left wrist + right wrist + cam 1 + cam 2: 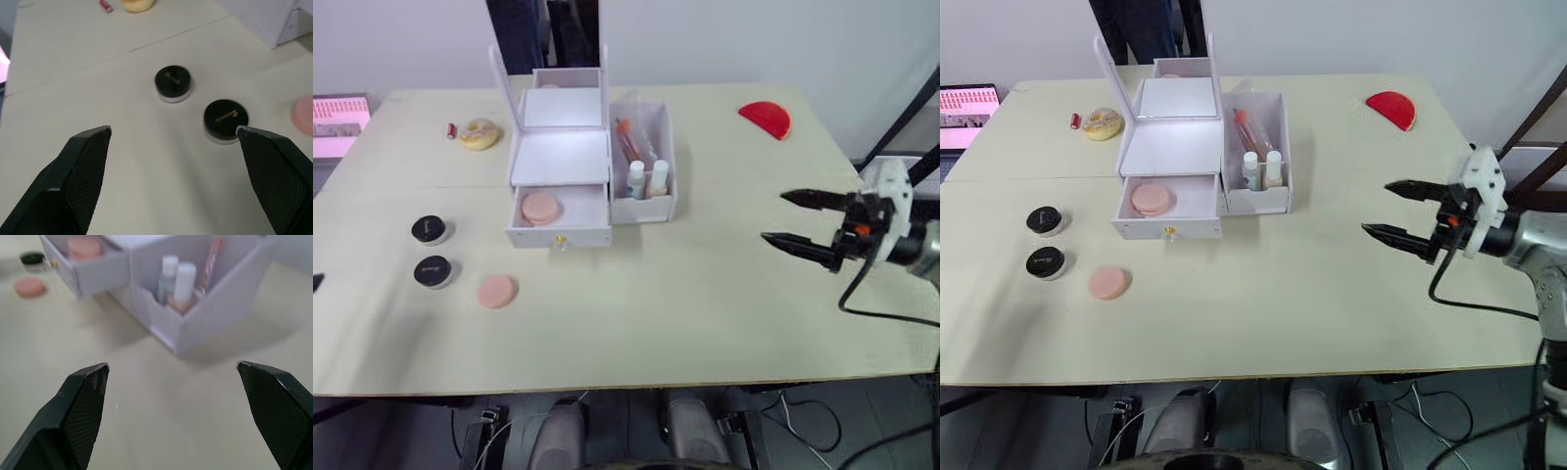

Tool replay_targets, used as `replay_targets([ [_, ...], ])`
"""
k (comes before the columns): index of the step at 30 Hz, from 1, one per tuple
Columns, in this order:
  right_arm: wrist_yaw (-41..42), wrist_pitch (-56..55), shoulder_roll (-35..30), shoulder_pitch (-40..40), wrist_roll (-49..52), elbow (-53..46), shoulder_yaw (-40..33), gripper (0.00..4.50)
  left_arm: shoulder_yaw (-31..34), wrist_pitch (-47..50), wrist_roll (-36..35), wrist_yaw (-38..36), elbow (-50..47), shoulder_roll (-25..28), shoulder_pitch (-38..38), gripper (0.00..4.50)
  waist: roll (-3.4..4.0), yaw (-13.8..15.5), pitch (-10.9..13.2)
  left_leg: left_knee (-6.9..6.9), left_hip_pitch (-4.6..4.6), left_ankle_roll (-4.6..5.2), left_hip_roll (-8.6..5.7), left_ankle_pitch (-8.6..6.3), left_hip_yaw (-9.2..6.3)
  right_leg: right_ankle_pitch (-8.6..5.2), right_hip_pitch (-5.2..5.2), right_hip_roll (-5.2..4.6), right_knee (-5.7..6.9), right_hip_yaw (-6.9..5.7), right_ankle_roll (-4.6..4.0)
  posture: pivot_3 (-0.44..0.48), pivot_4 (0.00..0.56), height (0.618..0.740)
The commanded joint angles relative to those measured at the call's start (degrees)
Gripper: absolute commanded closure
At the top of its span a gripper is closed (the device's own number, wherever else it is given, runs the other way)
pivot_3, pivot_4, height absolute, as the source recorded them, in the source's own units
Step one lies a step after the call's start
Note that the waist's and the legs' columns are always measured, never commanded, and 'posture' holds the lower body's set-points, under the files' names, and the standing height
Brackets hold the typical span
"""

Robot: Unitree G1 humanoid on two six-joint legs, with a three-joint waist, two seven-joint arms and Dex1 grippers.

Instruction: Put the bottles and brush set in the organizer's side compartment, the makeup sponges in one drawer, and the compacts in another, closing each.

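Note:
The white organizer (560, 157) stands at the table's middle back with its mirrored lid up. Its side compartment (668, 147) holds two small bottles (636, 179) (659, 176) and the brush set (628, 142). The lower drawer (558, 235) is pulled open with two pink makeup sponges (540, 208) inside. A third sponge (496, 291) lies on the table to the front left. Two black compacts (431, 229) (433, 271) sit left of it. My left gripper (174, 130) hovers open near the compacts (172, 82) (225, 117). My right gripper (788, 220) is open and empty, well to the right of the organizer.
A red half-round object (766, 118) lies at the back right. A yellow ring-shaped item (480, 133) and a small red tube (452, 130) sit at the back left. A laptop with a pink screen (337, 125) is beyond the left edge. A person (524, 29) is reflected in the organizer's mirror.

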Motion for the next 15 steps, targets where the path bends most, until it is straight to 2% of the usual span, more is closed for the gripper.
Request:
replay_targets([
  [1, -0.9, 4.2, 0.6, -6.1, 3.2, -3.8, 2.8, 0.00, 1.3, 4.3, -3.2, 5.2, -11.2, -4.2, 2.0, 0.18, -0.01, 0.2, 0.0, 0.00, 0.01, 0.00, 0.01, 0.00, -0.01, 0.00, -0.01, 0.01, 0.02, 0.00, 0.00, 0.000, 0.150, 0.739],
  [6, -3.5, 10.2, 4.2, -15.2, 5.9, -5.8, 7.5, 0.00, -0.1, 8.7, -7.4, 12.3, -25.5, -13.9, 6.1, 0.18, -0.08, 0.4, 0.0, 0.09, -0.06, 0.00, 0.00, 0.00, -0.03, 0.01, 0.01, 0.01, 0.00, -0.01, -0.01, 0.000, 0.150, 0.739],
  [8, -3.9, 11.7, 5.5, -17.7, 6.3, -6.4, 9.1, 0.00, -2.7, 9.3, -8.4, 15.6, -31.3, -17.8, 7.6, 0.18, -0.08, 0.5, 0.0, 0.15, -0.08, 0.00, -0.01, 0.00, -0.03, 0.02, 0.01, 0.00, -0.01, 0.00, -0.02, 0.000, 0.150, 0.739],
  [12, -2.1, 13.4, 6.2, -20.3, 6.9, -6.4, 11.4, 0.00, -13.7, 6.9, -3.7, 22.0, -38.3, -24.2, 9.9, 0.18, -0.14, 1.3, -0.1, 0.17, -0.06, 0.00, -0.02, 0.00, -0.06, 0.02, 0.06, 0.01, 0.00, -0.01, -0.03, 0.000, 0.150, 0.739],
  [15, -1.3, 15.0, 6.5, -22.0, 7.2, -6.4, 13.1, 0.00, -20.7, 5.7, 0.4, 27.4, -38.9, -26.9, 8.8, 0.18, -0.15, 1.7, -0.1, 0.20, -0.05, 0.01, -0.02, 0.00, -0.05, 0.04, 0.08, 0.03, -0.01, 0.00, -0.06, 0.000, 0.150, 0.739],
])
